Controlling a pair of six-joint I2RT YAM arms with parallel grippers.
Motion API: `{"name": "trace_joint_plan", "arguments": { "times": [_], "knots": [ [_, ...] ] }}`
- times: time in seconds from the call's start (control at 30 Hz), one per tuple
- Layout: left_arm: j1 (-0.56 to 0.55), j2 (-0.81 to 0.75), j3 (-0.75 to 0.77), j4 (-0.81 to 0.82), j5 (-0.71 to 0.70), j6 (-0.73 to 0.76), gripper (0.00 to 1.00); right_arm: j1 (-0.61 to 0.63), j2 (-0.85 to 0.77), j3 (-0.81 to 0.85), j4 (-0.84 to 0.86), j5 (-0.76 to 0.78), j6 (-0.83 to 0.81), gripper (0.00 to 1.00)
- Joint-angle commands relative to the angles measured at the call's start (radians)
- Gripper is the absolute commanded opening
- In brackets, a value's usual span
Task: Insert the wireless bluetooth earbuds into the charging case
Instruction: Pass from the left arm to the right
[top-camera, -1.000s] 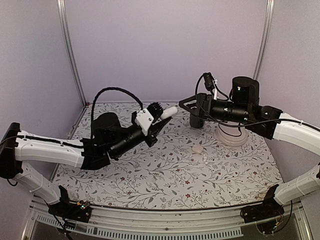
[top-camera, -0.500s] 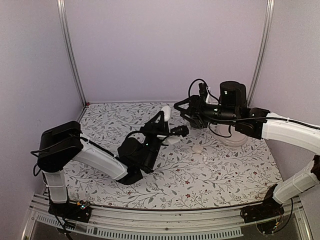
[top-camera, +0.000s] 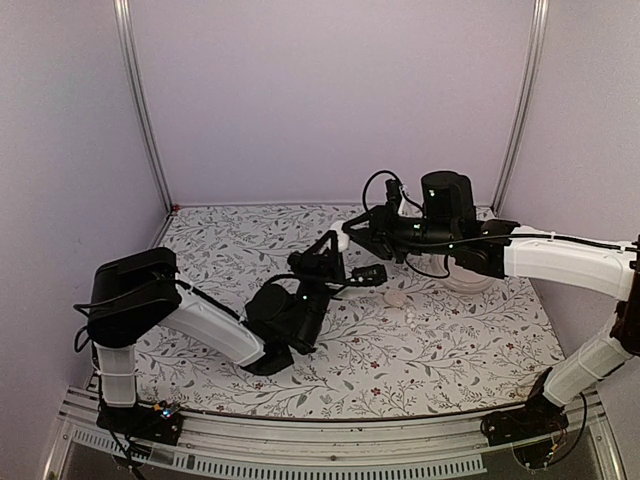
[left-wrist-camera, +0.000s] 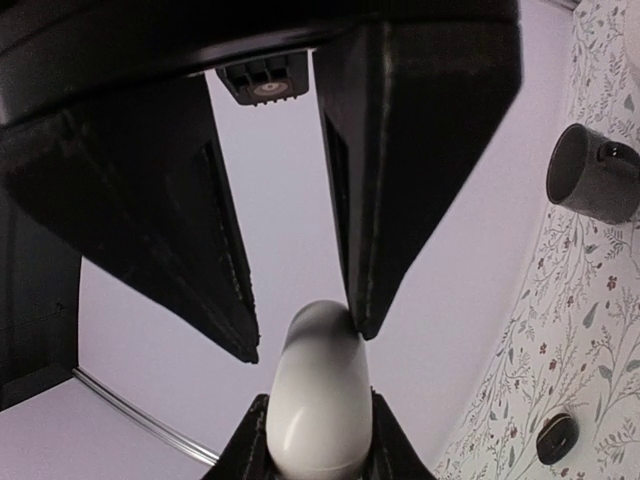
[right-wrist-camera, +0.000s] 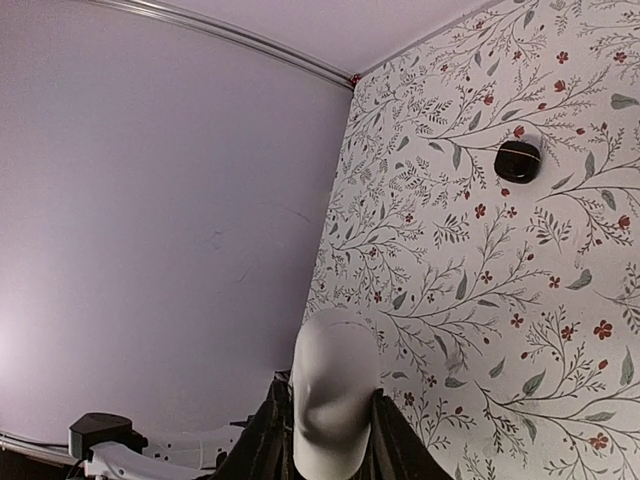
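- Tablecloth (top-camera: 450, 350) of white matte fabric, printed with grey sprigs and small red flowers, fills the lower half of the overhead view. It lies flat as the work floor.
- Left gripper (left-wrist-camera: 305, 340) has black, wedge-shaped fingers with rough inner edges. They are closed narrow on the near end of the case and hold it aloft at overhead centre, I judge to offer it to the other arm.
- Right gripper (top-camera: 352, 230) meets it from the right. Its jaws flank the far end closely, but I cannot tell whether they press it.
- White, smooth, glossy, pill-shaped plastic charging case (left-wrist-camera: 318, 400) hangs between both grippers, clear of the cloth.
- Two small white rounded earbuds (top-camera: 397, 298) lie loose on the cloth just right of centre, below the grippers. They are not yet in the case.
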Motion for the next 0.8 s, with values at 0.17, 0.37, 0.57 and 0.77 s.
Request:
{"name": "trace_joint_plan", "arguments": {
  "times": [0.17,0.37,0.57,0.77],
  "knots": [
    [-0.022,0.013,0.035,0.297,0.023,0.020,0.00,0.000,0.018,0.007,0.053,-0.040,0.011,0.36],
    [-0.025,0.009,0.038,0.296,0.022,0.017,0.00,0.001,0.029,0.002,0.077,-0.049,0.020,0.28],
    [-0.024,0.005,0.033,0.297,0.007,0.006,0.00,-0.004,0.021,0.000,0.079,-0.050,0.020,0.06],
    [-0.024,-0.007,0.016,0.262,-0.012,-0.026,0.55,-0.010,0.000,-0.002,0.079,-0.039,-0.004,0.03]
  ]
}}
